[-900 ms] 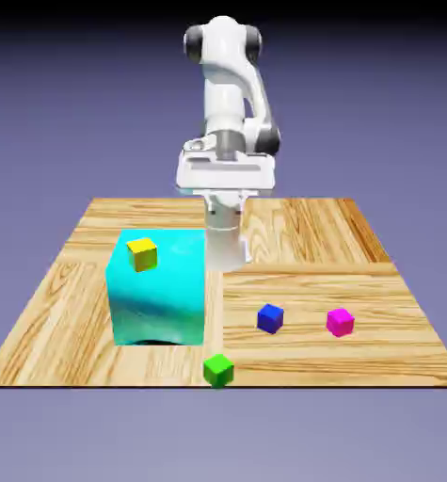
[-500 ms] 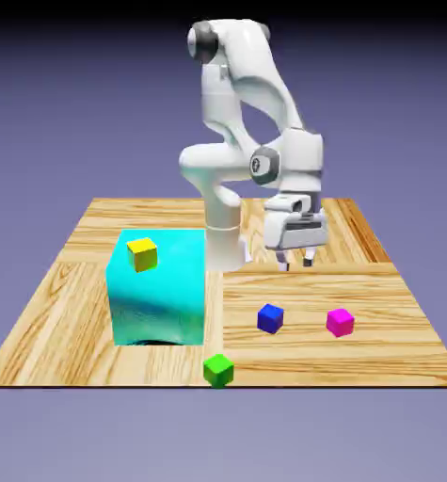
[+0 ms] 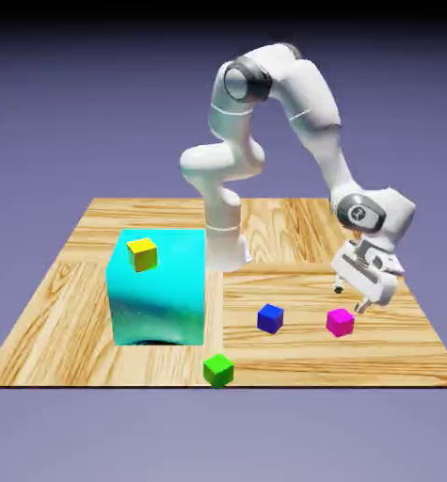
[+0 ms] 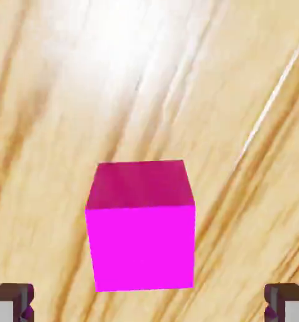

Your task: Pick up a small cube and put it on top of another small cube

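The setting is a rendered simulation test scene, not a furnished room. A square wooden worktop (image 3: 293, 226) with repeating grain panels floats against a plain blue-violet backdrop; no walls, floor or furniture appear. A white multi-joint robot arm (image 3: 302, 104) is mounted near the worktop's middle. The objects are flat-coloured primitives: a large cyan block (image 3: 161, 292) carrying a yellow cube (image 3: 142, 253), plus a blue cube (image 3: 270, 318), a magenta-pink cube (image 3: 340, 322) and a green cube (image 3: 218, 370). Surfaces show uniform shading, without labels or wear.
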